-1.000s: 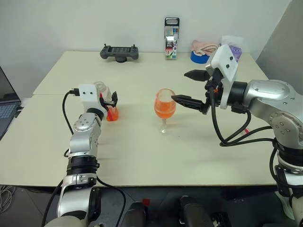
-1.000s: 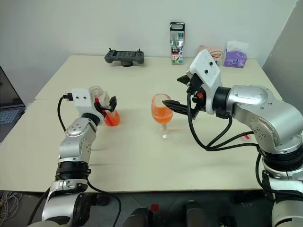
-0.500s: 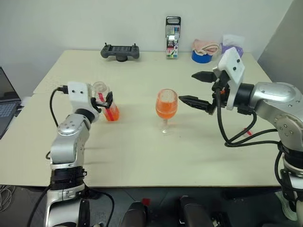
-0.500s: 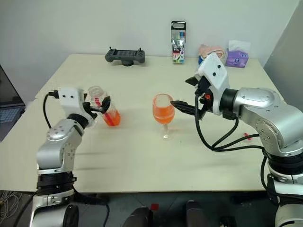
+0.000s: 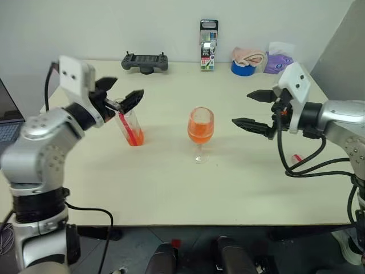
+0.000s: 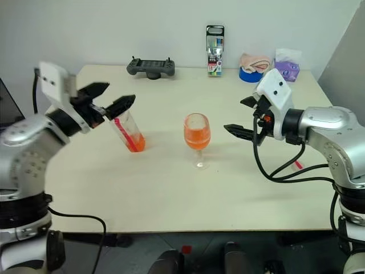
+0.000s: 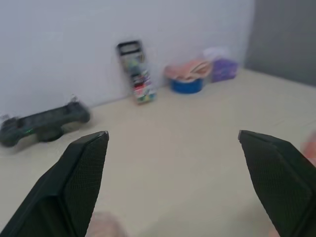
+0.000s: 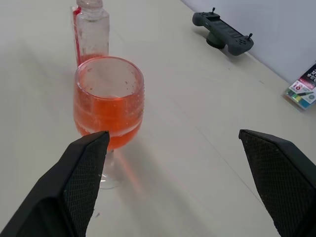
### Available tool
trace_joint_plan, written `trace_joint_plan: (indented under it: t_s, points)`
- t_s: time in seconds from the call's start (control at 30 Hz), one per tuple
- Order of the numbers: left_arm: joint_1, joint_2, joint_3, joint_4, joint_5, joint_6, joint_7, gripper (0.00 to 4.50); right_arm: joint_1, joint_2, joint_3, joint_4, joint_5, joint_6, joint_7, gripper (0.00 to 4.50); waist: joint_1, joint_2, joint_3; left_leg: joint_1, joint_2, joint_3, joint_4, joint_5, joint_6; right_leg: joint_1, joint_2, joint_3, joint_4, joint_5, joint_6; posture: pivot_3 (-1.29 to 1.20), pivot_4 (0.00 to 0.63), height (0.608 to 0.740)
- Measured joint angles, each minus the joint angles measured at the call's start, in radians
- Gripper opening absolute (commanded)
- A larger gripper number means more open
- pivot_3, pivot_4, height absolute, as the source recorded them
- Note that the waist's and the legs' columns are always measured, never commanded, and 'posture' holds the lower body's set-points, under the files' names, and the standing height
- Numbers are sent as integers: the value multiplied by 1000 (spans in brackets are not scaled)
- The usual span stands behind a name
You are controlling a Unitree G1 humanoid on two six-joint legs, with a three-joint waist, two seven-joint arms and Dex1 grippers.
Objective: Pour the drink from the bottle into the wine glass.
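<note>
The wine glass (image 5: pixel 200 127) stands mid-table, its bowl about half full of the orange-red drink (image 8: pixel 107 117). To its left the clear bottle (image 5: pixel 130 128) with a red label strip stands on the table, free of both grippers, with a little drink left at its bottom. My left gripper (image 5: pixel 125 89) hangs open in the air above and just left of the bottle's neck, holding nothing. My right gripper (image 5: pixel 243 108) is open and empty, level with the glass bowl and a short way to its right. The right wrist view looks past its fingers at the glass and the bottle (image 8: pixel 91 34) behind it.
Along the table's far edge lie a black game controller (image 5: pixel 144 61), an upright marker pack (image 5: pixel 207 45), a blue roll with a pink cloth (image 5: pixel 244 61) and a purple packet (image 5: pixel 277 60). A laptop (image 5: pixel 8 123) sits off the left edge. A small red item (image 5: pixel 296 158) lies under my right arm.
My left gripper, open beside the bottle before, has lifted up and back, clear of it. My right gripper has drawn away to the right of the glass. Bottle and glass stayed put.
</note>
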Motion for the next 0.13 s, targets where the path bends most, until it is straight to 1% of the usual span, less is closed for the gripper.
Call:
trace_joint_plan:
  t_s: [0.07, 0.13]
  points:
    - [0, 48, 2, 2, -48, 31, -63, 4491, 28, -32, -6, -8, 10, -12, 42, 4500, 0, 1, 0, 0, 0, 0, 0, 0, 0, 0, 0, 0, 0, 0, 0, 0, 150, 740]
    - [0, 70, 1, 20, -58, 37, -98, 4491, 41, -54, -5, -9, 10, -13, 71, 4500, 0, 1, 0, 0, 0, 0, 0, 0, 0, 0, 0, 0, 0, 0, 0, 0, 150, 740]
